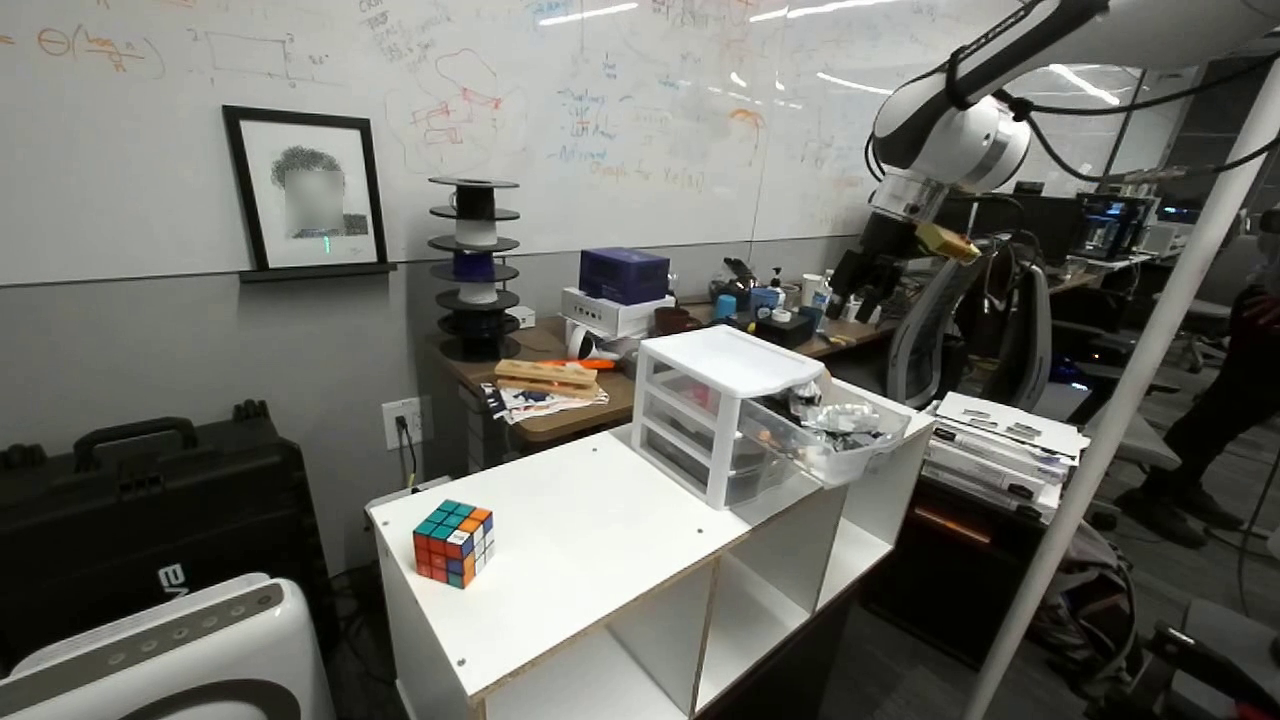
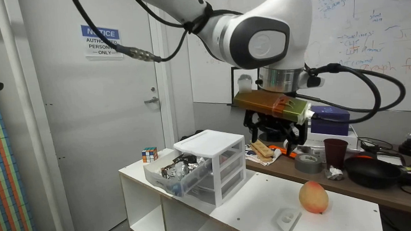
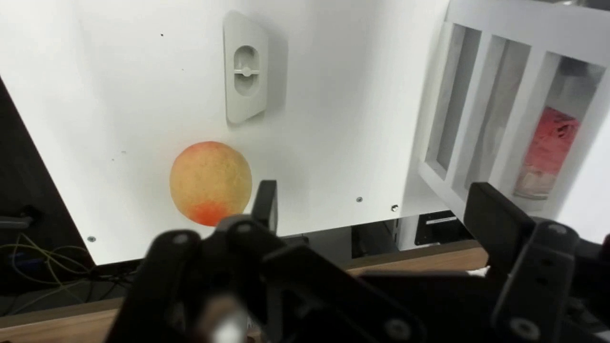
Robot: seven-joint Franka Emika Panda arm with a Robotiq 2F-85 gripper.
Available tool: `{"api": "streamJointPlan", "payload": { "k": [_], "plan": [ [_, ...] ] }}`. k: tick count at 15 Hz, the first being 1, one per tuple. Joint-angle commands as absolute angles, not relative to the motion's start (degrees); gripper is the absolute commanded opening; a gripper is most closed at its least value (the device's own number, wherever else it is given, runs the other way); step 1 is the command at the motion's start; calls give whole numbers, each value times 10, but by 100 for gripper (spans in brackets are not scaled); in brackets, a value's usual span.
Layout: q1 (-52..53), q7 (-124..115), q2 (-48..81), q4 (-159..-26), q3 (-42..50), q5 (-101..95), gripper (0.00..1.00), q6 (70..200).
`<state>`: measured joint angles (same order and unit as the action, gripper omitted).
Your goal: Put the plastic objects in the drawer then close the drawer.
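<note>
While my end effector (image 3: 381,207) stands wide, empty, I should centre over recessed plastic piece (image 3: 246,71), avoid mango-like fruit (image 3: 211,183), pinch long sides, lift above drawer (image 2: 163,183) rim.

Gray tape roll (image 2: 308,165) sits nr blk pan (image 2: 372,174) on brn desk (image 2: 285,168).

In both exterior views, cannot discern the blurred face (image 1: 314,205) in the portrait (image 1: 310,190), nor tell apart the silvery contents (image 2: 180,169) of the open drawer (image 2: 161,183). In an exterior view, cannot see the plastic piece (image 3: 246,71), hidden behind the drawer unit (image 1: 724,430). In the wrist view, cannot follow that unit past the right edge or the end effector (image 3: 381,216) past the bottom, nor name the reddish thing (image 3: 550,138) inside.
</note>
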<state>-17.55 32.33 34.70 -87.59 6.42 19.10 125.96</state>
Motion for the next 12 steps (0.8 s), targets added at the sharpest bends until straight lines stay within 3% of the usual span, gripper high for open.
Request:
{"api": "streamJointPlan", "payload": {
  "k": [1, 12],
  "plan": [
    [-182, 250, 430, -766, 64, 123, 100, 1217],
    [-225, 213, 542, -646, 58, 66, 100, 1143]
  ]
}}
